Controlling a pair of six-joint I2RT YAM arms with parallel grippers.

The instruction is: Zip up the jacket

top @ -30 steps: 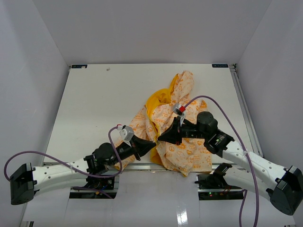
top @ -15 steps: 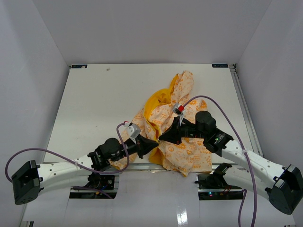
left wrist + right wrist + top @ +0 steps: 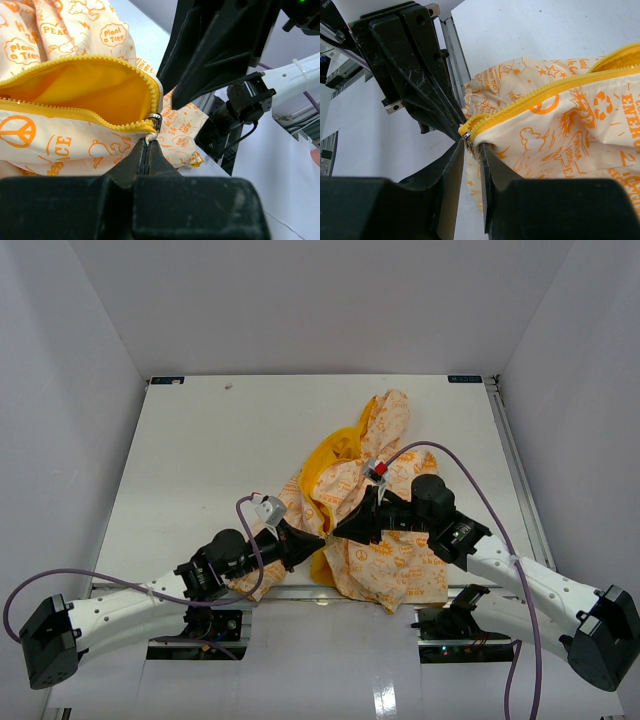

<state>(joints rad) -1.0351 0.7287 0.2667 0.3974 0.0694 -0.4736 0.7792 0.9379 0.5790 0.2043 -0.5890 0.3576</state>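
The jacket (image 3: 392,562) lies crumpled at the near middle of the table, cream with orange print, its yellow lining (image 3: 330,455) showing. My left gripper (image 3: 318,537) is shut on a small white bit of the hem (image 3: 148,136) just under the metal zipper slider (image 3: 154,119). From the other side my right gripper (image 3: 336,530) meets it. In the right wrist view its jaws (image 3: 471,145) stand slightly apart, one on each side of the slider (image 3: 469,142), with a gap showing. Above the slider the yellow zipper teeth (image 3: 75,116) spread open.
The white table (image 3: 220,450) has grey walls on three sides. A metal rail (image 3: 451,45) runs along its near edge under the jacket. The two grippers sit tip to tip, and the left fingers (image 3: 420,85) fill the upper left of the right wrist view.
My right gripper's jaws have parted a little around the slider. The left gripper, still shut on the hem, has moved slightly down and away from the near edge.
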